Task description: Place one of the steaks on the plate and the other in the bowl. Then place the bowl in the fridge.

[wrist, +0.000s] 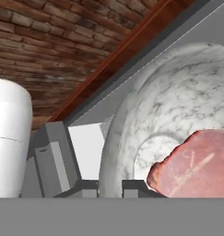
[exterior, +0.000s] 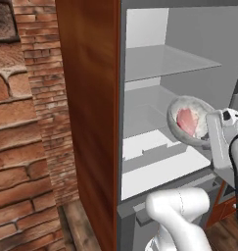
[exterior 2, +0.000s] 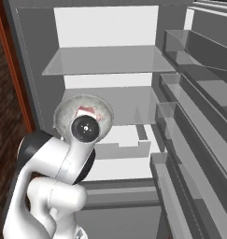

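Before open fridge [exterior: 189,63]: gripper [wrist: 110,186] pinching bowl [exterior: 189,120], roughly upright; steak [exterior: 187,121] inside.

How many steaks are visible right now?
1. The steak lies inside the bowl, which is held roughly upright in front of the open fridge. Another may be out of sight.

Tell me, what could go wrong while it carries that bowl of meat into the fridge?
The bowl is roughly upright, held by its rim in the gripper, but the steak could slide out if it tips. It hangs in front of the fridge shelves, not resting on one; a slip would drop it.
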Robot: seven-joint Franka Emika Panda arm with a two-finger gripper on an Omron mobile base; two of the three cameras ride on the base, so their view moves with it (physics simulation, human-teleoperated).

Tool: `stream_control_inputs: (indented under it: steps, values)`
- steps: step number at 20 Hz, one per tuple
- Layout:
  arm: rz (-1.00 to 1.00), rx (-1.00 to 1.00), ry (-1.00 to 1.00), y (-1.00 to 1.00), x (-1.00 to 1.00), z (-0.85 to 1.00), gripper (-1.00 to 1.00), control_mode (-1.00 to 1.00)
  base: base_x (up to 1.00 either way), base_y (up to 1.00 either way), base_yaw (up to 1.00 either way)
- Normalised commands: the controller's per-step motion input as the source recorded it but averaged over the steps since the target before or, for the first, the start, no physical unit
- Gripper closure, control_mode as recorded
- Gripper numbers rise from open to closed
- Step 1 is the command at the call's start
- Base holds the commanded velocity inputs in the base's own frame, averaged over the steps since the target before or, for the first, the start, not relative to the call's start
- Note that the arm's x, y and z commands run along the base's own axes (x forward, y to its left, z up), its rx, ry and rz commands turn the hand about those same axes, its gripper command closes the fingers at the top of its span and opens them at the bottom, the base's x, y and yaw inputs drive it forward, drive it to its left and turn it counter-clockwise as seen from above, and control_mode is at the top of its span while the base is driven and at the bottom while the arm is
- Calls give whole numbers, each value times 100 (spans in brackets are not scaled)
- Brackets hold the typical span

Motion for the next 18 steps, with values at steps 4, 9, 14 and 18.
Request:
stream_control_inputs:
  steps: [4, 9, 14, 18]
  values:
    - [0, -4, 0, 1, 37, 21, 100, -100, 0, 0, 0]
    - [-1, -10, 0, 0, 47, 2, 100, -100, 0, 0, 0]
    - [0, -11, 3, 0, 53, 0, 100, -100, 0, 0, 0]
    - [0, -11, 13, -1, 33, -6, 100, -100, 0, 0, 0]
